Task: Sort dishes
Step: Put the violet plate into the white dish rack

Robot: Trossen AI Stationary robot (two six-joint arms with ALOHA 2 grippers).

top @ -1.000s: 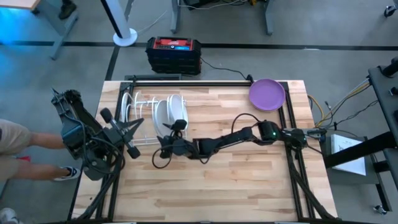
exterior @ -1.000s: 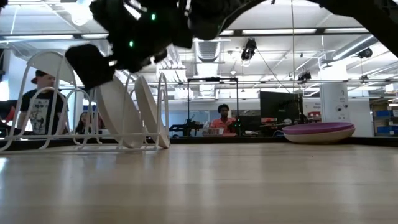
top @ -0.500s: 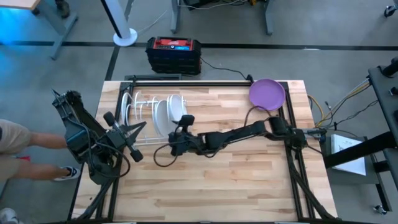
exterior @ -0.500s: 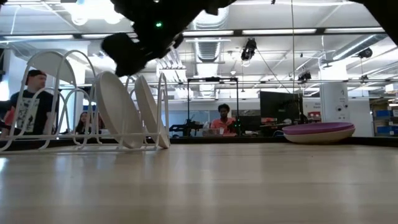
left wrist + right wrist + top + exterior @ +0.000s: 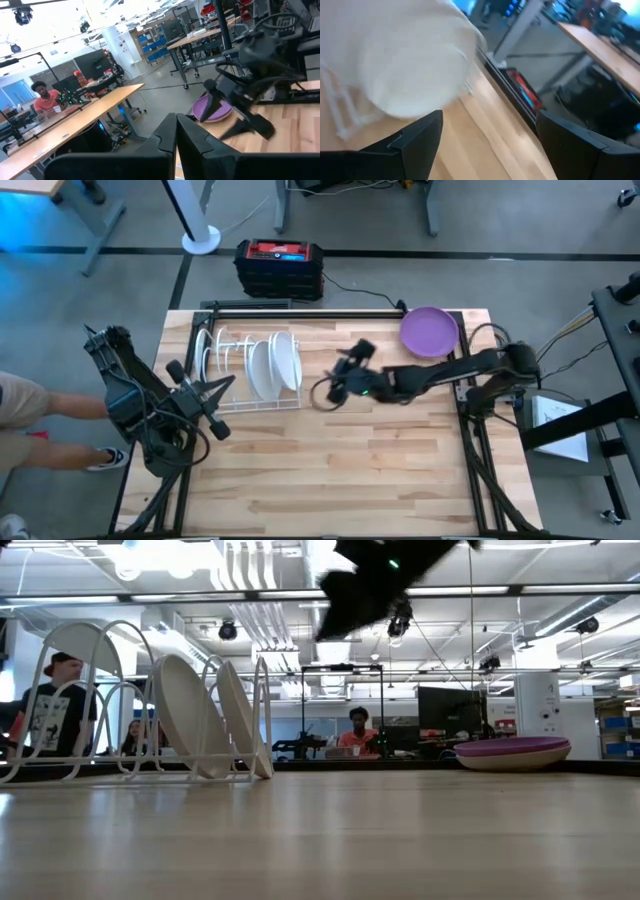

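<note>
Two round white plates (image 5: 275, 364) upright in the white wire rack (image 5: 228, 352), purple plate (image 5: 430, 331) flat at the wooden bench's (image 5: 340, 450) far corner, low view showing people behind, right gripper (image 5: 345, 372) jaws spread, empty, left gripper (image 5: 222, 385) jaws closed, empty.

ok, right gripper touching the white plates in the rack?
Apart. The high view shows bare table between the right gripper and the white plates in the rack.
</note>
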